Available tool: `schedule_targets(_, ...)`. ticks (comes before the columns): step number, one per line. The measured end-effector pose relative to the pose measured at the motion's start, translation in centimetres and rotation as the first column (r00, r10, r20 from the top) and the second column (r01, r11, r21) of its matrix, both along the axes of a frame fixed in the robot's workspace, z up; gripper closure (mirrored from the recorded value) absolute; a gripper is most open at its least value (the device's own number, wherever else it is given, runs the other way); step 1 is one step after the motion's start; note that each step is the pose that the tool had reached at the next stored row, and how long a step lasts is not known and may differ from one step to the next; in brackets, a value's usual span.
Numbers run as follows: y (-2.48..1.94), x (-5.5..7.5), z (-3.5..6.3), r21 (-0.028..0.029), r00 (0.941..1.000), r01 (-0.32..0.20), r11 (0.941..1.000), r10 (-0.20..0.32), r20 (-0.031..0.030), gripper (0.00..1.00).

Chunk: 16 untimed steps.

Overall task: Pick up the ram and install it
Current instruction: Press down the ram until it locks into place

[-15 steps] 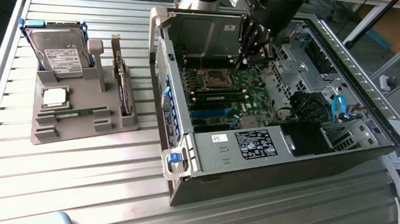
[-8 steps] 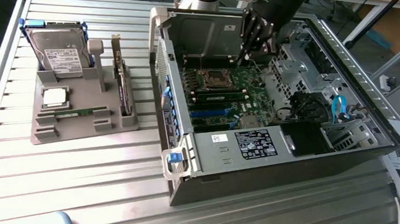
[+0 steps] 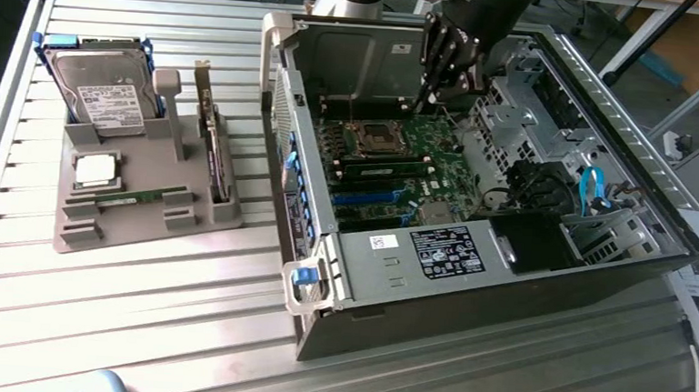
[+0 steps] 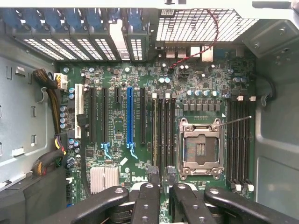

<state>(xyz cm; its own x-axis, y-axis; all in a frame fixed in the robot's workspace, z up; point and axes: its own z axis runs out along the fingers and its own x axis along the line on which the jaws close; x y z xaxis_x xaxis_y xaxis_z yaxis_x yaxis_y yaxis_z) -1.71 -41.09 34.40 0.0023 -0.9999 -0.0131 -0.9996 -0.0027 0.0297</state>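
A silver slatted metal table (image 3: 136, 310) carries a black and silver computer case (image 3: 440, 302), lying open on the exterior view's right. A grey plastic holder (image 3: 117, 236) sits close beside it on the exterior view's left. The ram (image 3: 124, 198), a thin green circuit-board stick, lies flat in a groove near the front of that holder. Just beyond it is a square silver processor chip (image 3: 96, 170), and farther back a silver boxy hard drive (image 3: 107, 95). A tall expansion card (image 3: 213, 147) stands on edge along the holder's right side. The black gripper (image 3: 432, 96) hangs inside the far part of the case, above the green motherboard (image 3: 437, 156). In the wrist view the gripper (image 4: 161, 173) looks straight down on the motherboard (image 4: 117, 84). Its black fingers (image 4: 145, 205) are nearly together, with a narrow gap and nothing between them, over the dark memory slots beside the square metal processor socket (image 4: 200, 149). A long blue slot (image 4: 130, 116) runs parallel to them.
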Motion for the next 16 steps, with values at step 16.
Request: schedule_targets(16, 0.0, 0.0, 0.0, 0.0, 1.0, 0.0, 1.0, 0.0, 0.0, 0.9)
